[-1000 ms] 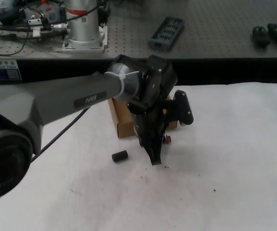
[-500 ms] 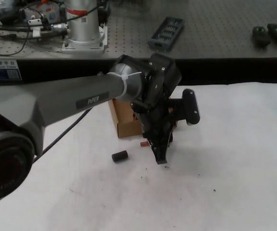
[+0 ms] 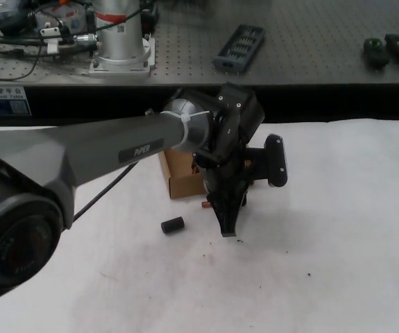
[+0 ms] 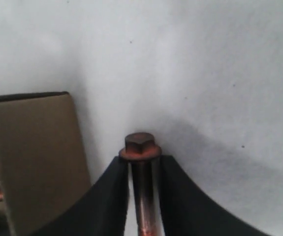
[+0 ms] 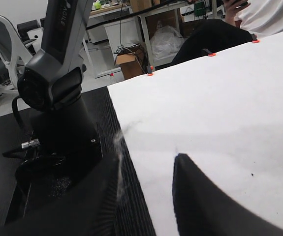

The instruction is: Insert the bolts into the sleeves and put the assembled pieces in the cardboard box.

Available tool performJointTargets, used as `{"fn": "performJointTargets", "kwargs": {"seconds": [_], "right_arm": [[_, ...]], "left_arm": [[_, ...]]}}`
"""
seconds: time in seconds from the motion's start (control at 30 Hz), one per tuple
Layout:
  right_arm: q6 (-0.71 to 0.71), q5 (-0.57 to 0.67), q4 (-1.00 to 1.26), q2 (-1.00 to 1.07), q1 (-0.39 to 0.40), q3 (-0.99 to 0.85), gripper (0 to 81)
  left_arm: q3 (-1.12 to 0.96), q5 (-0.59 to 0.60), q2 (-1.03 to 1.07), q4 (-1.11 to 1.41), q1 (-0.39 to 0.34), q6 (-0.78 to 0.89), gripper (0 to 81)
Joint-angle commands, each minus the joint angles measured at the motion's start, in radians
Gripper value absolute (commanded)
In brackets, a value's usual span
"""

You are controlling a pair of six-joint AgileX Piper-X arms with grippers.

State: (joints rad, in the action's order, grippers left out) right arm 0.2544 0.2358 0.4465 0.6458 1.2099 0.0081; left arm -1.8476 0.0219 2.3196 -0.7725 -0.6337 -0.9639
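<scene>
cardboard box (image 3: 180,179) sat on the sheet (image 3: 324,243) | sleeve (image 3: 173,225) lay on the sheet before the cardboard box | left gripper (image 3: 227,227) stood right of the sleeve, just before the cardboard box | bolt (image 4: 140,147) sat between its fingers

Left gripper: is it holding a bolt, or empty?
Empty. The left gripper is open around a copper bolt: its black fingers are on both sides of the shank, the hex head just past their tips.

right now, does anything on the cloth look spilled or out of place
Only small things: dark specks are scattered on the white cloth near the left gripper, which is open around a bolt. The black sleeve lies on its side, apart from the cardboard box.
</scene>
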Motion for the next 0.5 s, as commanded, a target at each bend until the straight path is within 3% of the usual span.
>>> {"fn": "performJointTargets", "kwargs": {"seconds": [0.0, 0.07, 0.27, 0.47], "right_arm": [[0.041, -0.046, 0.031, -0.005, 0.003, -0.008, 28.3], [0.041, -0.046, 0.031, -0.005, 0.003, -0.008, 28.3], [0.038, -0.046, 0.031, -0.005, 0.003, -0.008, 28.3], [0.037, -0.046, 0.031, -0.005, 0.003, -0.008, 28.3]], "left_arm": [[0.010, -0.013, 0.049, -0.012, -0.003, -0.008, 7.8], [0.010, -0.022, 0.049, -0.012, -0.003, -0.008, 0.4], [0.010, -0.022, 0.036, -0.019, -0.003, 0.020, 0.6], [0.010, 0.048, -0.043, -0.019, -0.003, 0.192, 0.6]]}}
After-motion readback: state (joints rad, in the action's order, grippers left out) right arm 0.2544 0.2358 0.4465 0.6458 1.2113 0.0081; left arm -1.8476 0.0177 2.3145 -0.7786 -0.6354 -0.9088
